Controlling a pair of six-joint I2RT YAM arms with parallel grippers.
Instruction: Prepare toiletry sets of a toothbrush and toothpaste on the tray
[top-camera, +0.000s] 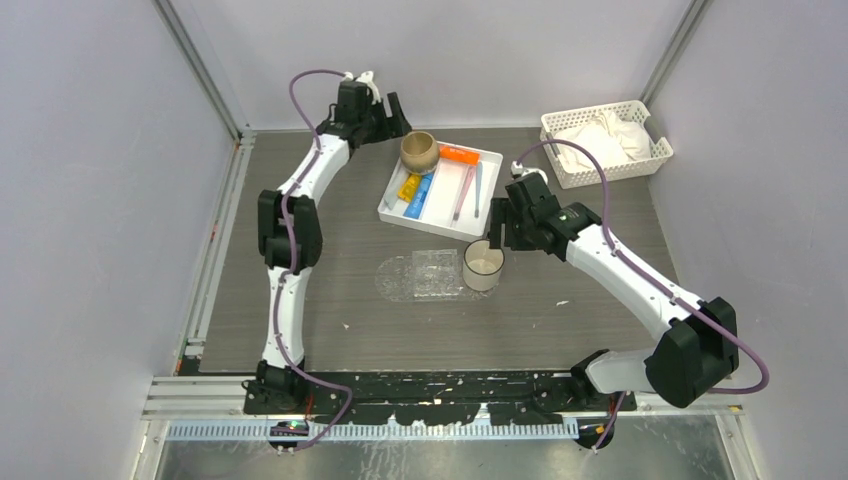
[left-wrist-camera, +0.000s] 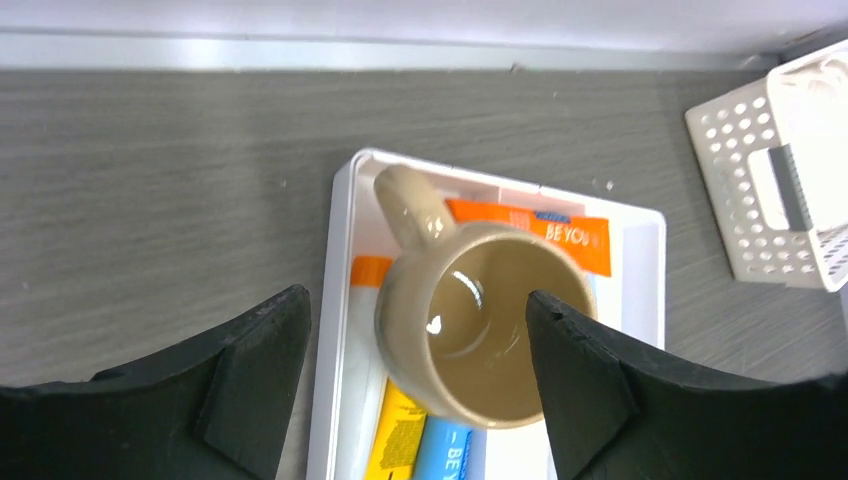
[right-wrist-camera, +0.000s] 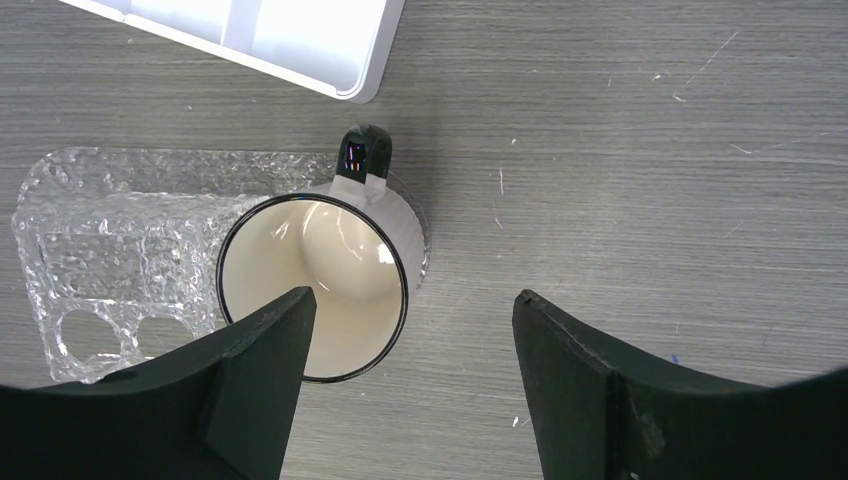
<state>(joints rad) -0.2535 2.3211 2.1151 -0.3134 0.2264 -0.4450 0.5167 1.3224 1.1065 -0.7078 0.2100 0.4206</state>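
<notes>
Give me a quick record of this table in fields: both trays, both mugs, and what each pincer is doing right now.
Clear textured plastic tray: table centre, no tube or brush on it
White mug with dark rim: at the clear tray's right end
White compartmented tray: orange toothpaste tube, yellow toothpaste tube, blue toothpaste tube, thin toothbrushes
Tan ceramic mug: over the white tray's far-left corner, covering tube ends
Left pincer: open, fingers just short of tan mug
Right pincer: open, above white mug
</notes>
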